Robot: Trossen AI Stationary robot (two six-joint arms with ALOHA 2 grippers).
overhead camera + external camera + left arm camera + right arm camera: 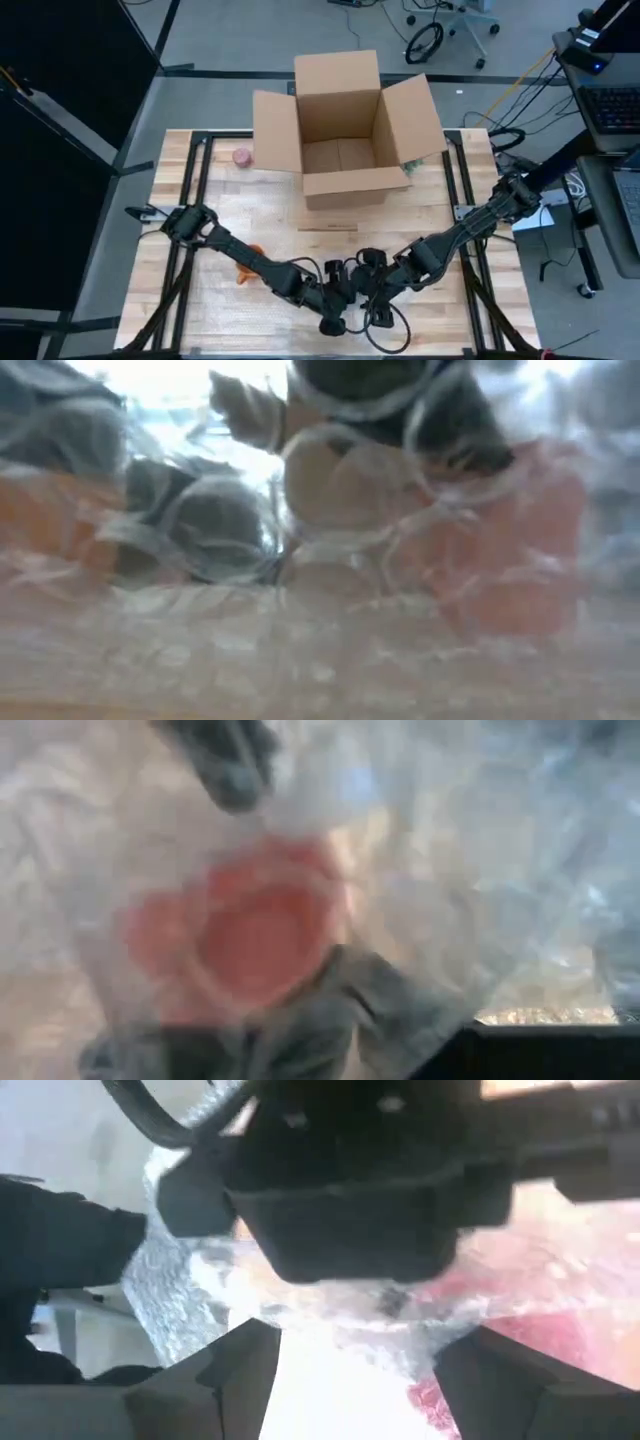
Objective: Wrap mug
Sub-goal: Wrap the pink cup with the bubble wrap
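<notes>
Both arms meet at the bench's (200,170) near edge, well in front of the open box (345,125), and most of what they do there is hidden. From above, the left gripper (335,322) and right gripper (378,315) sit just beside each other, their dark links overlapping, so the mug cannot be made out in that view; only an orange scrap (245,272) shows beside the left arm. The low view is filled by bubble wrap (330,610) pressed near the lens, with blurred orange-red patches and dark shapes behind it. The left wrist view shows the mug (250,935) as a reddish round form under the wrap, close to that gripper, its edges smeared. The right wrist view is largely blocked by a dark arm part, with wrap and a red patch beyond. Whether either gripper's jaws are clenched or released cannot be told. A small pink thing (241,157) lies left of the box.
</notes>
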